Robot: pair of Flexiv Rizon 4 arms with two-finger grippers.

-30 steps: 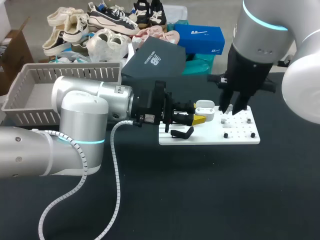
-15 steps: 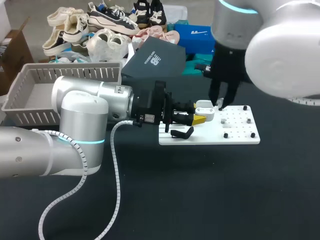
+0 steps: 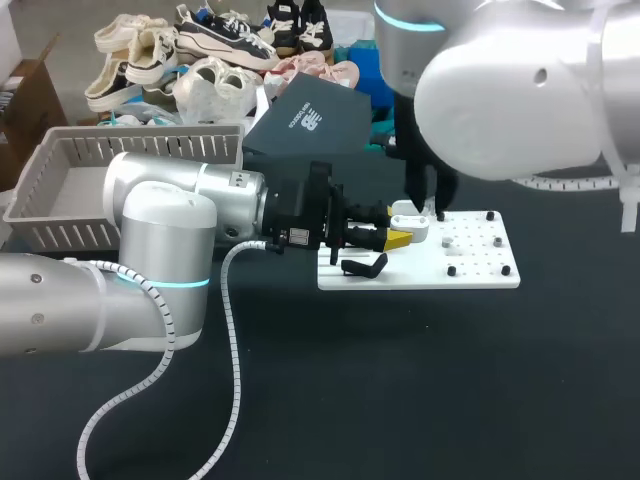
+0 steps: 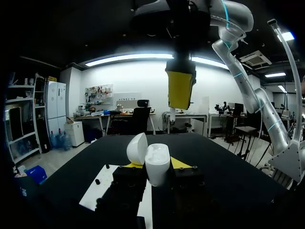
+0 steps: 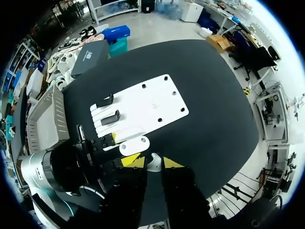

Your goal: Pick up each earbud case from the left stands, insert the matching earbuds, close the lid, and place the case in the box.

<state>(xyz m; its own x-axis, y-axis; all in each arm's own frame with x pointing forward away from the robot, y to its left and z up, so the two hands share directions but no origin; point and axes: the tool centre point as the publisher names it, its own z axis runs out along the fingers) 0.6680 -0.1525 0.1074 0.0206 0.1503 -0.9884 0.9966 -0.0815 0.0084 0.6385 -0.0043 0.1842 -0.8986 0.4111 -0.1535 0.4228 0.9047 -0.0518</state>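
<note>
One open case [image 4: 157, 164]; one earbud [image 5: 153, 163]; two stands [image 5: 110, 117]

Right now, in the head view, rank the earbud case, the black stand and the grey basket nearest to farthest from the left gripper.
1. Earbud case, between the jaws of the left gripper.
2. Black stand, on the white board beside them.
3. Grey basket, far off at the left.

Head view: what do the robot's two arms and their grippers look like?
The left arm and right arm are thick rounded tubes in silvery white, each with a glowing cyan ring at a joint. The left arm also has a white coiled cable looping alongside it and a black wrist block. The left gripper and right gripper are black and two-fingered, with bright yellow tips.
</note>
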